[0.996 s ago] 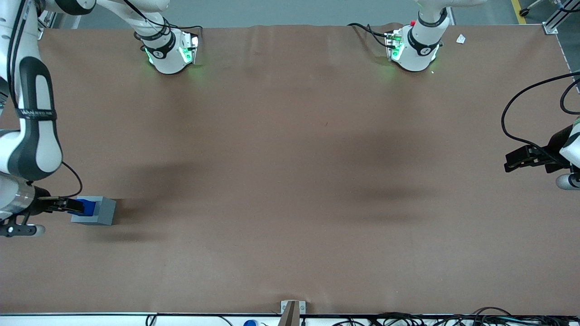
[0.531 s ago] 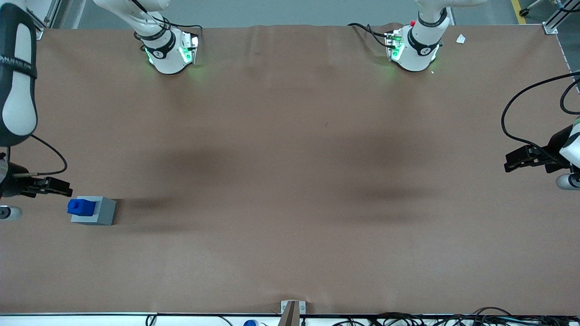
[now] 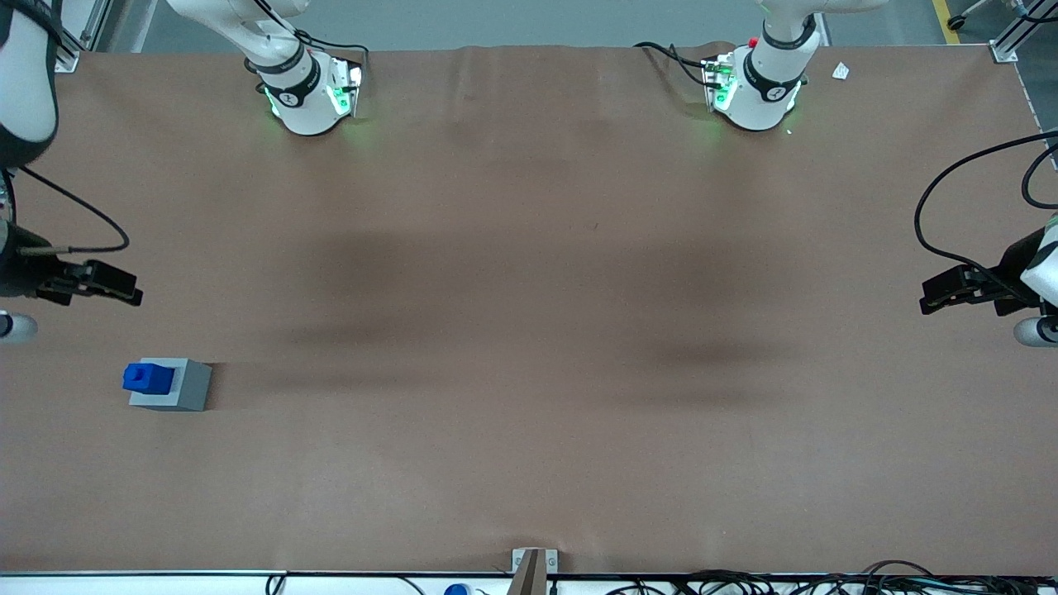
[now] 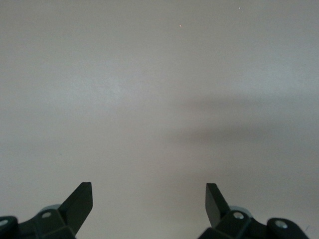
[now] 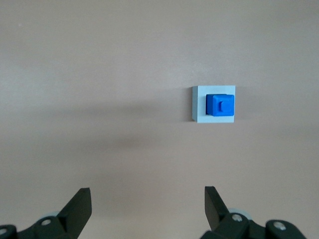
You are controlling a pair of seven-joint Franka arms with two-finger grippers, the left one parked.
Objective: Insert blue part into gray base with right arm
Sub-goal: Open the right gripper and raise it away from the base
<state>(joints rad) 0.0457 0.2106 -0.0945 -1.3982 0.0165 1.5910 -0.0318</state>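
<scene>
Hand (image 3: 124,285) of right arm (image 3: 25,74) open, empty, hovering above table (image 3: 529,330), apart from parts. Blue part (image 3: 149,377) sits in gray base (image 3: 171,385) recess, stud up. Insertion judged complete; next move calls only for retreat clear of the assembly.

A robotics lab: two white robot arm bases (image 3: 310,95) with green status lights are bolted to a desk (image 3: 529,289) covered in brown matting, cables (image 3: 744,583) trailing along its nearest edge, grey workshop floor (image 3: 537,21) above the bases.
</scene>
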